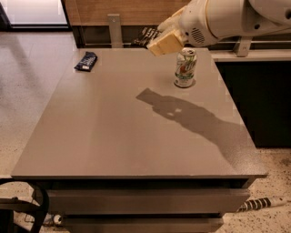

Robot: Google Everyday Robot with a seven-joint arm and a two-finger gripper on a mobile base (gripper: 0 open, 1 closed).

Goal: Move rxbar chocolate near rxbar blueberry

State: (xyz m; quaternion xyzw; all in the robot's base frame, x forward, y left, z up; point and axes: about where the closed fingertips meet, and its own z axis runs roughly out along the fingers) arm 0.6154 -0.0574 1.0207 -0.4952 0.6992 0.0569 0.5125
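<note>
- The surface (113, 136) is a broad, grey, matte top. Below its front edge run two horizontal bands that look like drawer fronts.
- A pale speckled floor (27, 113) surrounds it. Behind it stands a wooden wall panel (132, 9) with a dark gap underneath.
- A long dark shadow (186, 116) of the arm lies across the right half of the surface.
- The only container is a can (185, 67), white and green, standing upright near the back right corner of the surface. What it holds cannot be told from here.
- The hand (160, 43) hangs in the air over the back edge of the surface, just left of and above the can, apart from it. The thick white arm reaches in from the upper right.
- Its tan fingers (169, 42) are pinched on one end of the rxbar chocolate (146, 36). That black wrapper with white lettering sticks out to the left of the hand, lifted clear of the surface.
- The rxbar blueberry (86, 61), in a dark navy wrapper, lies flat near the back left corner, well apart from the hand and the can.
- Count: two snack bars, one held and one lying; one can; one hand.
</note>
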